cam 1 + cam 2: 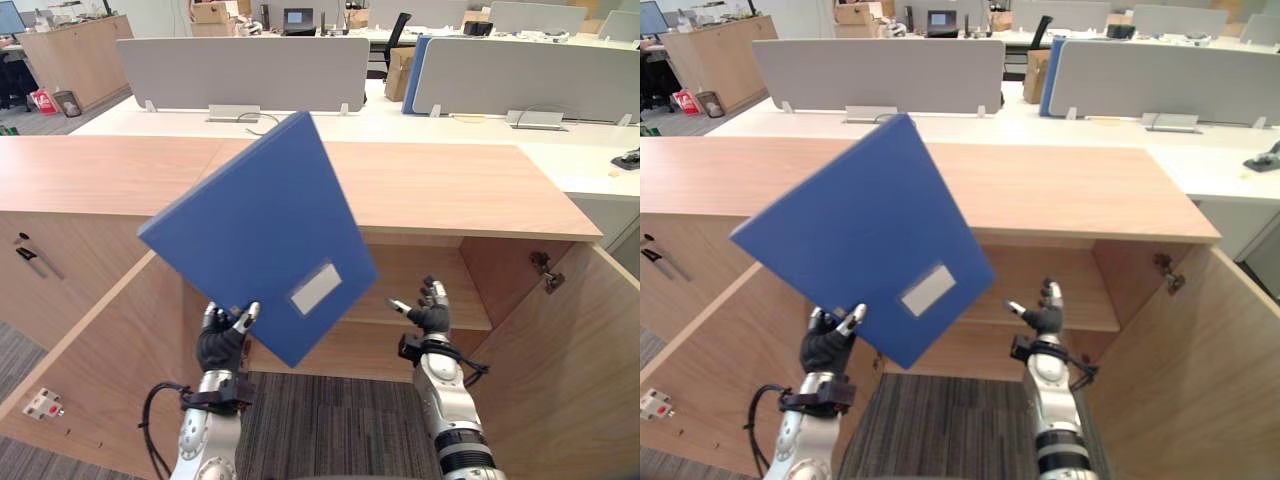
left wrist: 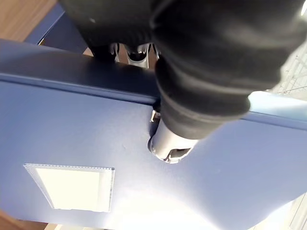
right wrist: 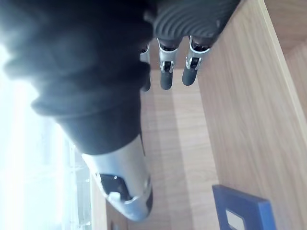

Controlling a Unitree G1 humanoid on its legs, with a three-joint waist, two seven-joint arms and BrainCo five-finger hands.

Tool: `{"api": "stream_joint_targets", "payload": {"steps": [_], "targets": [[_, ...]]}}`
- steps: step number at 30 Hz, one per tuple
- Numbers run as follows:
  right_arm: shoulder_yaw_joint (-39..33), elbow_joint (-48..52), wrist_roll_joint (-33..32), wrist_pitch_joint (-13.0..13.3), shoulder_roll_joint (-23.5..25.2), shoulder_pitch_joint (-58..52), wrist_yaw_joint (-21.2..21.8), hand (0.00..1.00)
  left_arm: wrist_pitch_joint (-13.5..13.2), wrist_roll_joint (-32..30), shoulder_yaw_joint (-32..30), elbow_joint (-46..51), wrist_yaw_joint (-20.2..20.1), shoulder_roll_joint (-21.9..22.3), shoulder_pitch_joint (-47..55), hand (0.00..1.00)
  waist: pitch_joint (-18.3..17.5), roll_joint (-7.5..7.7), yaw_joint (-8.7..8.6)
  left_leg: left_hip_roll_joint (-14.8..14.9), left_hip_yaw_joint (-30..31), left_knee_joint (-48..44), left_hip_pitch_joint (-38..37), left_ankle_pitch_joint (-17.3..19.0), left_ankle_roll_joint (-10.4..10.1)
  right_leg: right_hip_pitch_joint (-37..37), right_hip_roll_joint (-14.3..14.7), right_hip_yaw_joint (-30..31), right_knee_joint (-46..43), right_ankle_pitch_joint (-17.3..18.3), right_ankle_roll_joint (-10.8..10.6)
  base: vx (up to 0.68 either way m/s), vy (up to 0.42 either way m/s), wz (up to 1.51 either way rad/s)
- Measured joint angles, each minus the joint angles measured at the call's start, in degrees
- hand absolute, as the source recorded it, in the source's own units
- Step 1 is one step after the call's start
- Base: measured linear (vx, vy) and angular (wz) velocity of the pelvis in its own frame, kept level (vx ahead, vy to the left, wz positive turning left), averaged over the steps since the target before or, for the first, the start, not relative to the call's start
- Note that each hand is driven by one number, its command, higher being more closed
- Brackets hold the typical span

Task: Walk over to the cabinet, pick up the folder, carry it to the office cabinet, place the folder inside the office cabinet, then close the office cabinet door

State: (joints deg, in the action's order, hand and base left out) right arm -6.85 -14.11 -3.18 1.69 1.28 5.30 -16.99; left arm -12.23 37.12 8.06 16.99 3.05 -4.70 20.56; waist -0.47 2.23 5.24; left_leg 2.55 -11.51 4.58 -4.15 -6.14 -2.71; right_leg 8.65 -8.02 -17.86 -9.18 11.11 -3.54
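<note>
Pinching an edge, left hand (image 1: 222,346) holds the flat blue folder (image 1: 250,225).

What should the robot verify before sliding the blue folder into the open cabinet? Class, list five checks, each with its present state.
1. Grip: the left hand pinches the folder by its lower edge: ok.
2. Access: the left door and right door are swung open: ok.
3. Support: the right hand is open, holds nothing and is free to steady: ok.
4. Space: the shelf is bare where visible: ok; behind the folder: cannot tell.
5. Alignment: the folder is tilted, its upper part in front of the cabinet top: not ok.
</note>
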Motion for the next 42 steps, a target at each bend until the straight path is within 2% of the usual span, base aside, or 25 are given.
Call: {"api": "stream_joint_targets", "payload": {"steps": [5, 9, 15, 21, 26, 32, 40, 41, 42], "targets": [[-0.49, 9.62, 2.41, 0.92, -1.29, 1.89, 0.95, 0.00, 0.01, -4.46, -1.57, 0.00, -0.27, 0.10, 0.03, 1.00, 0.13, 0.07, -0.37, -0.11, 0.68, -0.55, 0.10, 0.20, 0.23, 0.40, -0.04, -0.26, 0.10, -0.01, 0.02, -0.01, 0.000, 0.04], [-0.47, 11.71, 4.53, 2.35, -4.93, 7.52, 2.31, 0.00, 0.01, -6.35, -4.94, 0.02, -1.07, 0.18, 0.04, 1.00, 0.39, 0.04, -0.92, -0.10, 1.06, -0.98, 0.35, 0.30, 0.32, 0.46, 0.01, -0.26, 0.07, -0.01, 0.01, -0.04, 0.001, 0.03], [1.02, 12.33, 4.65, 2.59, -8.52, 11.68, 3.94, 0.00, -0.06, -8.33, -8.48, 0.55, -1.06, 0.61, 0.08, 1.00, 1.48, -0.10, -1.03, -0.13, 1.43, -1.60, 1.19, 0.34, 0.38, 0.16, 0.02, -0.36, 0.09, -0.04, 0.05, -0.02, 0.000, 0.04], [11.03, 11.96, 3.23, 3.09, -10.42, 16.46, 9.35, 0.00, -0.06, -8.53, -5.94, 0.55, -1.32, 0.81, -0.02, 1.00, 1.74, -0.21, -1.18, -0.18, 1.44, -1.68, 1.32, 0.52, 0.39, 0.18, 0.03, -0.36, 0.31, -0.11, 0.13, 0.00, 0.000, 0.00], [22.66, 7.61, -3.57, 4.51, -10.01, 23.05, 14.60, 0.00, -0.06, -8.23, -0.22, 0.56, -2.47, 0.15, -0.24, 1.00, 1.76, -0.25, -0.99, -0.33, 1.74, -1.71, 1.32, 0.62, 0.53, 0.36, -0.06, -0.36, 0.35, -0.16, 0.21, -0.01, 0.003, 0.03], [25.14, 4.43, -7.48, 4.59, -11.27, 26.72, 16.42, 0.00, -0.75, -7.31, -0.35, 0.55, -2.46, -0.93, -0.07, 1.00, 1.86, -0.40, -0.27, -0.38, 1.92, -1.86, 1.35, 0.64, 0.57, 0.47, -0.09, -0.36, 0.37, -0.16, 0.21, -0.02, 0.002, 0.01], [32.02, 1.05, -9.35, 4.61, -17.17, 35.88, 18.52, 0.00, -1.79, -5.66, 0.66, 0.55, -2.48, -1.47, 0.92, 1.00, 1.78, -0.88, -0.29, -0.33, 2.09, -2.00, 1.78, 0.61, 0.54, 0.30, 0.04, -0.40, 0.65, -0.16, 0.22, -0.01, 0.000, 0.00], [33.56, 1.05, -9.90, 4.62, -18.81, 37.05, 19.18, 1.00, -1.79, -5.57, 0.94, 0.55, -2.48, -1.88, 1.18, 1.00, 1.78, -0.89, -0.29, -0.35, 2.19, -2.00, 1.87, 0.61, 0.54, 0.28, 0.04, -0.46, 0.70, -0.17, 0.23, 0.00, -0.001, 0.04], [34.53, 1.05, -10.95, 4.63, -20.01, 37.71, 19.67, 1.00, -1.78, -5.58, 1.18, 0.55, -2.48, -2.34, 1.35, 1.00, 1.78, -0.89, -0.31, -0.36, 2.24, -2.00, 1.89, 0.61, 0.54, 0.29, 0.04, -0.48, 0.73, -0.17, 0.23, 0.00, 0.000, 0.04]]}}
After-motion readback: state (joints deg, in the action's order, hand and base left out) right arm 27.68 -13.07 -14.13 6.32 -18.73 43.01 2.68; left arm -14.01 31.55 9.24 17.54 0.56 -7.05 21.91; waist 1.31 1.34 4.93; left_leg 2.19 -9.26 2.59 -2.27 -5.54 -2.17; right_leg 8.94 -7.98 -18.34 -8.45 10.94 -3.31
